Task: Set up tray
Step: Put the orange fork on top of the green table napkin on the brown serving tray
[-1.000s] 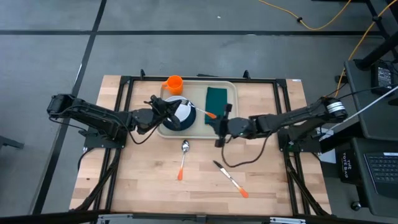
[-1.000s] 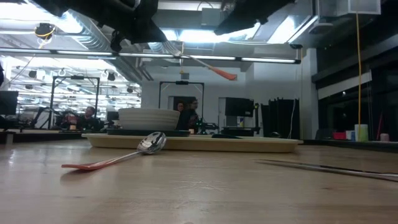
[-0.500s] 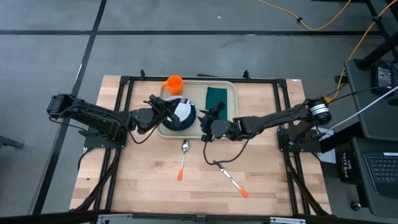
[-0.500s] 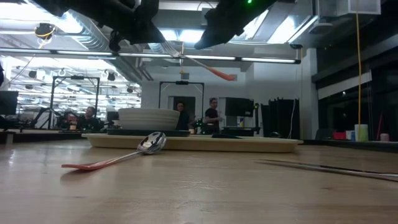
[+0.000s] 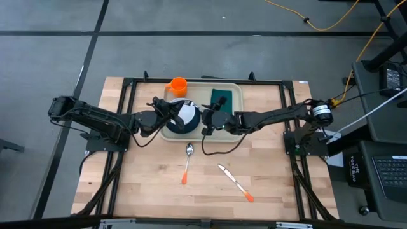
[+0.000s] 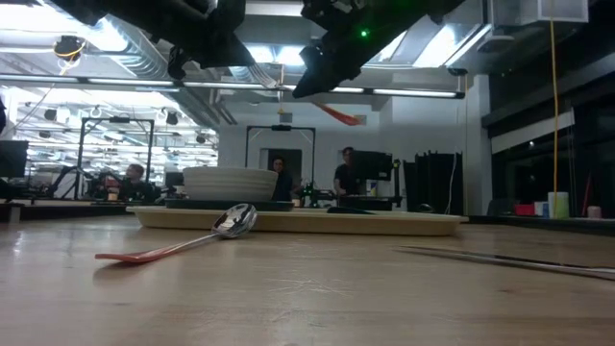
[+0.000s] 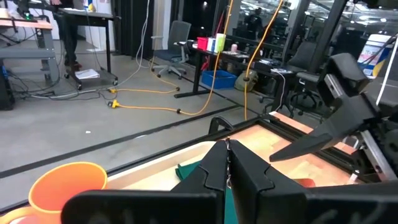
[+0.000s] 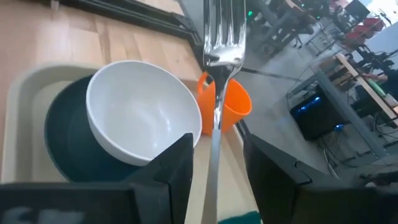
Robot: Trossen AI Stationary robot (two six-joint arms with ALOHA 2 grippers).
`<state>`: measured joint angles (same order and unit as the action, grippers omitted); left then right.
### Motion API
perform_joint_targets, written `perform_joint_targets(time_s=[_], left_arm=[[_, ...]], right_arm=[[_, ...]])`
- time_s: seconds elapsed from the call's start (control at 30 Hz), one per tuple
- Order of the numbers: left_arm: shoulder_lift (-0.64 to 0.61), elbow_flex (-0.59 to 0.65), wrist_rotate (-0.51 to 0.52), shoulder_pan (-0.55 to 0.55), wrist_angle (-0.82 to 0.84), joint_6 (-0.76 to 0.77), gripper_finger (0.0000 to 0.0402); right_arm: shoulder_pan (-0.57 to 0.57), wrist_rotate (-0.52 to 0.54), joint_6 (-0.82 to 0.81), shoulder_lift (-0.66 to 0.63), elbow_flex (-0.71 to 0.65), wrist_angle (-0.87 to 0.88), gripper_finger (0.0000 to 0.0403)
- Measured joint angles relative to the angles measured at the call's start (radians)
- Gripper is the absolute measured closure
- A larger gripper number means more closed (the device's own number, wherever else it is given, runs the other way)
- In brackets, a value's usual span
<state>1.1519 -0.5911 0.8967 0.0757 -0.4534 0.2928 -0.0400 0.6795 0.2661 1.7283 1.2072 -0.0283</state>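
Note:
My left gripper point(image 5: 172, 109) hangs over the white bowl point(image 5: 186, 114), shut on a fork point(image 6: 322, 106) with metal tines and an orange handle point(image 6: 341, 114). The bowl sits on a dark plate point(image 5: 180, 129) on the beige tray point(image 5: 238, 95), beside a green napkin point(image 5: 220, 94). My right gripper point(image 5: 206, 117) is open. Its fingers stand on either side of the fork's shaft point(image 8: 215, 124) without touching it. An orange cup point(image 5: 177, 85) stands at the tray's far left corner. My left gripper pinches the fork's metal end point(image 7: 227, 160) between its two shut fingers, coming level from the table's left. The fingers hide the exact spot. The fork is lifted clear above the bowl and points toward the table's right, its orange handle a little lower than its tines.
A spoon point(image 5: 187, 162) and a knife point(image 5: 234, 184), both with orange handles, lie on the bare wooden table near the front of the tray. A black frame point(image 5: 127, 83) runs around the tabletop. People stand in the room beyond the table.
My right gripper has moved toward the table's left and slightly down, from beside the napkin to the fork's handle. The fork now lies between its fingers. My left gripper and the fork have kept their place.

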Motion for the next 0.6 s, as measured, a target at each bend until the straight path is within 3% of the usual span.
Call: perform_joint_targets(time_s=[0.37,0.6], left_arm=[[0.000,0.000,0.000,0.000,-0.002,0.007,0.0399],[0.000,0.000,-0.024,-0.001,-0.026,0.007,0.0399]], right_arm=[[0.032,-0.006,0.005,0.000,0.000,0.002,0.0257],[0.052,-0.054,0.005,0.000,0.000,0.003,0.0282]])
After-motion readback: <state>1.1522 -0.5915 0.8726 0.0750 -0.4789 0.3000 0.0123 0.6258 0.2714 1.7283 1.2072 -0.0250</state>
